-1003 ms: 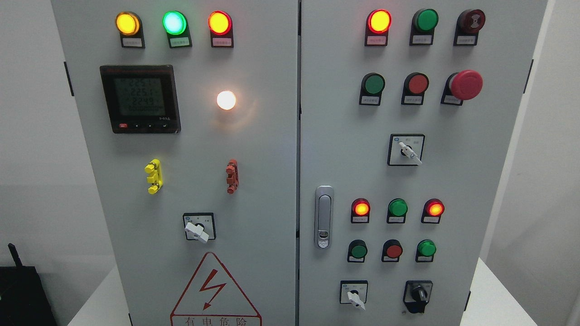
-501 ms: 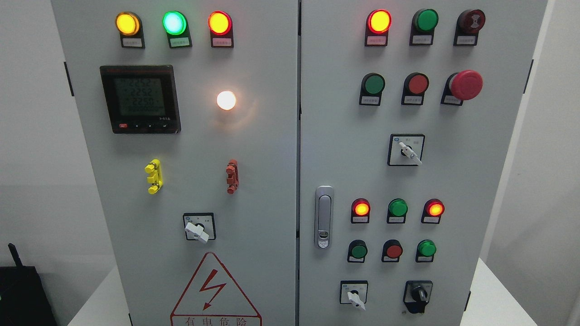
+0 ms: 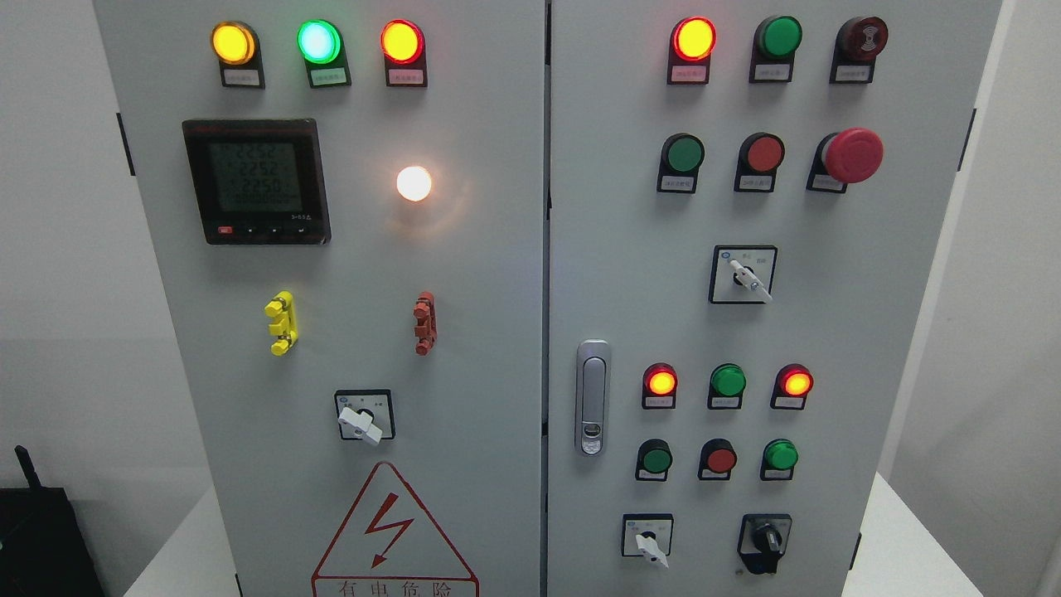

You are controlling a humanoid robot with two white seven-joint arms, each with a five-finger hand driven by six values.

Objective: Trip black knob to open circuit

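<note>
You are looking straight at a grey two-door control cabinet, and neither of the robot's hands shows anywhere in the head view, so you cannot tell whether the fingers are released, clenched or grasping anything.

The black knob sits at the lower right of the right door, just right of a white-handled selector. Its grip stands close to upright, but it is dark against a dark plate, so its exact pointing is hard to read; the small mark below it is too small to make out.

Above it you have a row of three push buttons, green, red and green, and over those three lamps, of which the outer two glow red-orange. The red mushroom button stands proud at the upper right. The door latch lies along the right door's left edge.

On the left door the meter shows pale digits that look like values near 225, though they are blurred. A white lamp flares and washes out the panel around it. The warning triangle is cut off by the bottom edge, its lettering only half seen. All label plates under the lamps are illegible. A dark object at the lower left is cropped and cannot be identified. The white bench shows only at the corners.
</note>
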